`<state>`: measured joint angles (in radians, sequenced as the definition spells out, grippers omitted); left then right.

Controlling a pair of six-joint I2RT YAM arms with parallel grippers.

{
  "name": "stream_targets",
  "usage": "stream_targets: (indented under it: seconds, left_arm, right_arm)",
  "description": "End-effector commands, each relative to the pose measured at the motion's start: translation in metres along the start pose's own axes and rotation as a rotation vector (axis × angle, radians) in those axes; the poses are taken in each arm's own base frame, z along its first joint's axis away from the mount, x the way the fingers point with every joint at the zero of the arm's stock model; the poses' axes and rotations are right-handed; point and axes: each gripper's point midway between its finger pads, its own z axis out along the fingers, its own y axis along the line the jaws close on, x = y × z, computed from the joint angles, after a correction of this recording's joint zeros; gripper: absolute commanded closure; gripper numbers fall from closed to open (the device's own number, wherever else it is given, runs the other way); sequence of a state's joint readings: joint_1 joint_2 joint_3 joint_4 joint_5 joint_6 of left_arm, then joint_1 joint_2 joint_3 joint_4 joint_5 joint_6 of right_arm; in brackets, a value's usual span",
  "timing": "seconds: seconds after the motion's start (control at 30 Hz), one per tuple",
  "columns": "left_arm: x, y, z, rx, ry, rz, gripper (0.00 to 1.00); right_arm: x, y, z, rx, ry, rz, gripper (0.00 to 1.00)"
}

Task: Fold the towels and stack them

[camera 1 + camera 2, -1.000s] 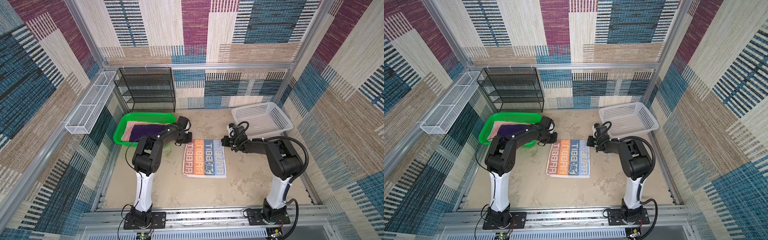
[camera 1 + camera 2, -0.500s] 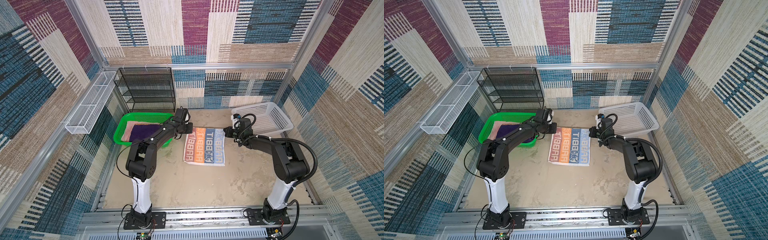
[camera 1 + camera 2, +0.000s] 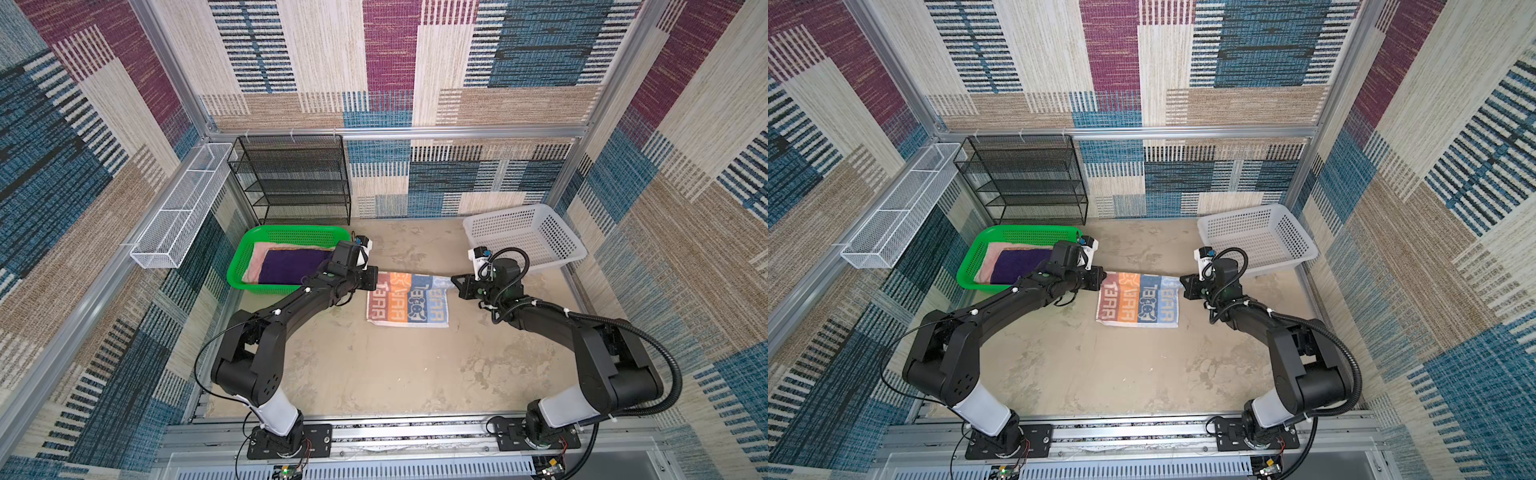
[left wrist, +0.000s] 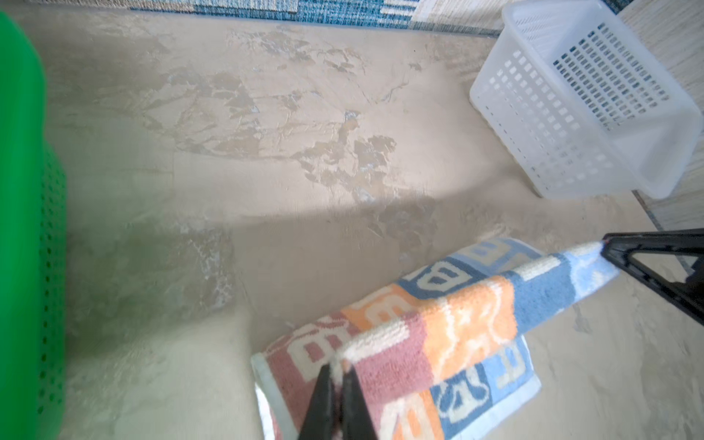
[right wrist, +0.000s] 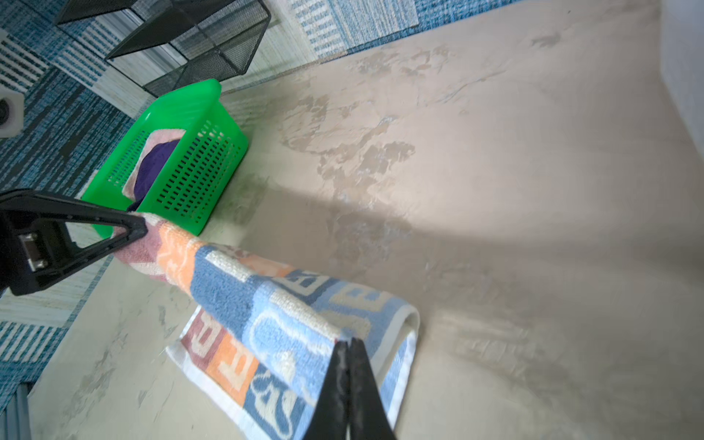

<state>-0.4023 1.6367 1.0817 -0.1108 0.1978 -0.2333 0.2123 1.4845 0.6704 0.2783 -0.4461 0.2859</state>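
The lettered towel (image 3: pixel 409 305) lies in the middle of the tabletop (image 3: pixel 374 374), between the two arms. Its near part is flat on the surface, while its far edge is lifted and arches back over the flat part. The left claw (image 3: pixel 375 277) is clenched on the left corner of that raised edge; the left wrist view shows its tips pinching the cream hem at the reddish block. The right claw (image 3: pixel 454 279) is clenched on the right corner, at the pale blue block. The edge runs taut from one claw to the other, clear of the tabletop.

At the far left stands a green basket (image 3: pixel 291 230), just beside the left arm. In it the purple towel (image 3: pixel 291 266) lies on top of the pink towel (image 3: pixel 259 253), whose edge peeks out on the left and far sides. A black mesh rack (image 3: pixel 291 178) stands behind the basket against the far wall. A white basket (image 3: pixel 507 210) sits at the far right, just beyond the right arm's wrist.
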Motion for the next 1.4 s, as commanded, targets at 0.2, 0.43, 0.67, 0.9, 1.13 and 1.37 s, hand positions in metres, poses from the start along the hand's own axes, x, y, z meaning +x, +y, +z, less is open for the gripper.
stream_targets:
  seconds: [0.2,0.43,0.67,0.9,1.13,1.37]
  left_arm:
    - [0.049,-0.006,-0.005,0.020,0.059,-0.031,1.00]
    - [0.084,-0.006,0.000,0.002,0.070,-0.031,0.89]
    - [0.095,-0.009,-0.009,0.021,0.061,-0.013,0.29]
    - [0.091,-0.014,-0.028,0.043,0.020,-0.010,0.00]
    - [0.095,-0.013,-0.020,0.042,0.054,-0.065,0.00]
    - [0.100,0.005,-0.005,-0.011,0.089,-0.140,0.00]
  right_arm:
    - [0.060,0.015,-0.021,-0.065,0.100,0.033,1.00]
    - [0.099,0.008,-0.018,-0.044,0.183,0.078,1.00]
    - [0.110,0.001,-0.019,-0.012,0.220,0.095,0.71]
    - [0.067,0.010,-0.039,0.043,0.106,0.045,0.56]
    - [0.036,0.038,-0.044,-0.024,0.046,0.010,0.53]
    - [0.046,0.051,-0.022,-0.071,0.085,0.019,0.53]
